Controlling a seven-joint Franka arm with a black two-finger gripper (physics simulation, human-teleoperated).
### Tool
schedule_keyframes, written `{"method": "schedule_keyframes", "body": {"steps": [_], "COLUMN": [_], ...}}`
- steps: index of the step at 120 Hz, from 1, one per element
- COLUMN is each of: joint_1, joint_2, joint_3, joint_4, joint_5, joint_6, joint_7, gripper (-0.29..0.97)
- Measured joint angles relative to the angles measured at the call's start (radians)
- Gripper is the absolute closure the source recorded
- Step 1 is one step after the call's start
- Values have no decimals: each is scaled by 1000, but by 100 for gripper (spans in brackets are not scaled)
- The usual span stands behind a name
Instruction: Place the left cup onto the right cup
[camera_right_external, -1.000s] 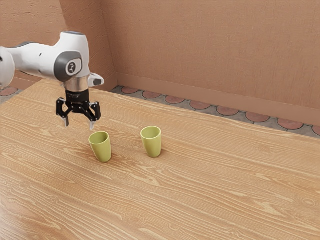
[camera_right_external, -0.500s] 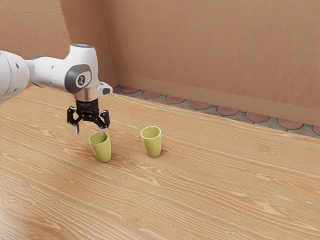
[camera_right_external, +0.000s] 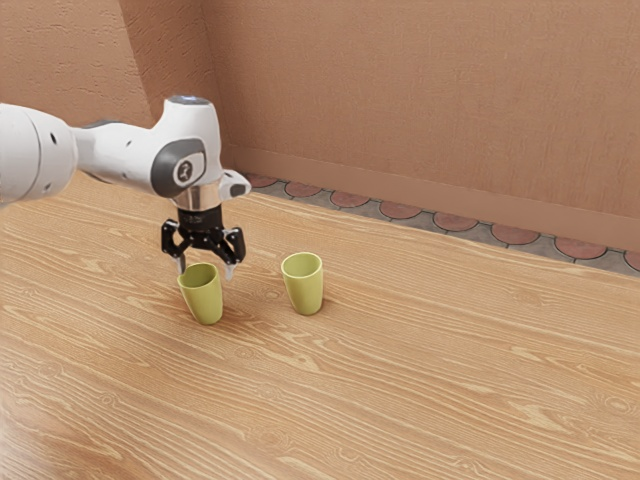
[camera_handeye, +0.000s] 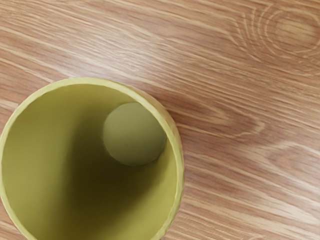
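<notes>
My fingers (camera_right_external: 205, 268) hang wide over the smooth yellow-green tapered cup (camera_right_external: 202, 296); seemingly light, stiff, slick, so grip its upper wall.

The gripper (camera_right_external: 205, 268) moves toward 4 o'clock in the exterior view and descends. It goes from the left cup's (camera_right_external: 203, 297) 10 o'clock to its rim, which the open fingers now straddle.

White rounded arm (camera_right_external: 100, 155) with a grey joint cap (camera_right_external: 186, 168), silver wrist ring (camera_right_external: 203, 197) and black end effector (camera_right_external: 205, 267).
</notes>
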Motion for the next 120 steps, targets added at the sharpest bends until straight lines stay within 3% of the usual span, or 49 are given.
{"method": "schedule_keyframes", "body": {"steps": [104, 120], "joint_1": [-3, -3], "joint_2": [59, 64], "joint_3": [-1, -1], "joint_4": [-48, -50], "joint_5": [-7, -6], "joint_6": [89, 98], "joint_7": [-11, -12], "gripper": [1, 25]}}
